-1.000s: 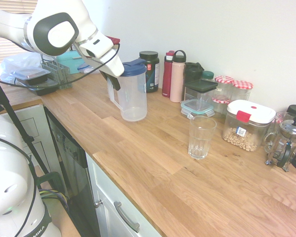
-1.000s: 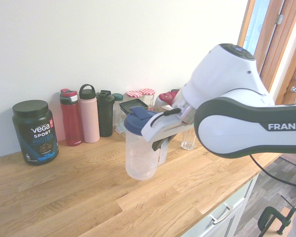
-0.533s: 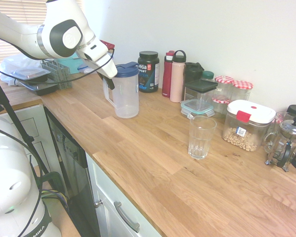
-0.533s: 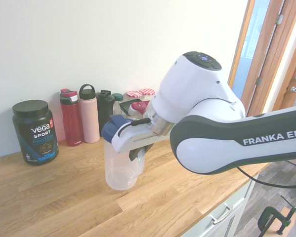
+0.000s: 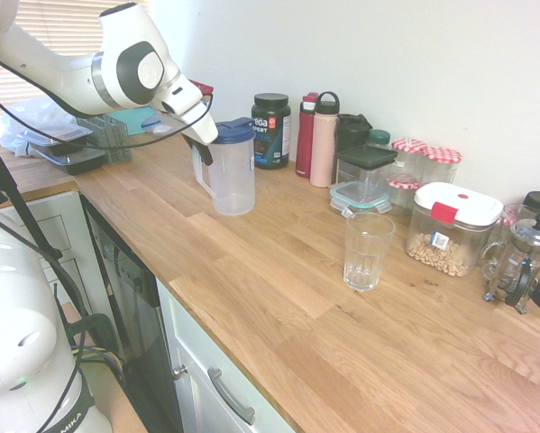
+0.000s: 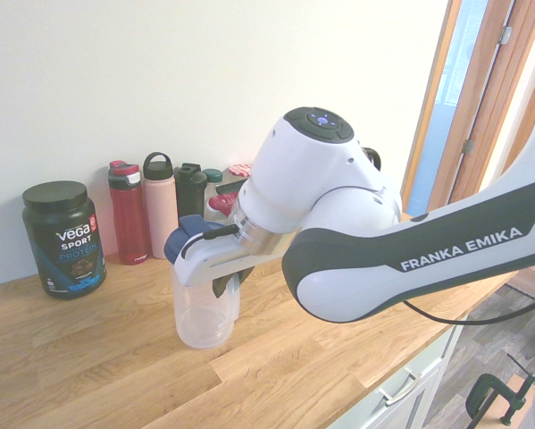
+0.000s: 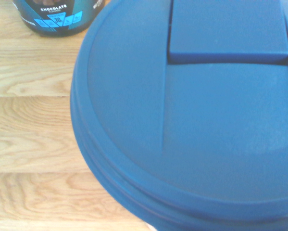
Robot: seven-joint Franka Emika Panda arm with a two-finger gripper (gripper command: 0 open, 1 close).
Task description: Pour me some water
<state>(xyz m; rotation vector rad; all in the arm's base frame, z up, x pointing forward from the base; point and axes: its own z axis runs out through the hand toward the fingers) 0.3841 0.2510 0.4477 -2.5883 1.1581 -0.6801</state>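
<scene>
A clear plastic pitcher [image 5: 233, 176] with a blue lid [image 5: 234, 129] stands upright at the counter's back left, its base at the wood. My gripper [image 5: 202, 151] is shut on its handle, on the side away from the glass. From the opposite side the pitcher [image 6: 204, 304] stands under my gripper [image 6: 224, 282]. I cannot make out water in it. The blue lid [image 7: 192, 110] fills the wrist view. An empty ribbed drinking glass [image 5: 368, 250] stands mid-counter, well to the right of the pitcher; the arm hides it in the second exterior view.
A dark protein tub [image 5: 271, 131] [image 6: 63, 239], a red bottle [image 5: 306, 135] and a pink bottle [image 5: 323, 140] line the wall behind the pitcher. Food containers [image 5: 363, 176], a chickpea jar [image 5: 452, 230] and a French press [image 5: 522, 262] stand right. A dish rack [image 5: 71, 144] sits left.
The arm has carried the pitcher further from the glass, toward the protein tub and the wall, and lowered it to the counter. The grip on the handle is unchanged.
</scene>
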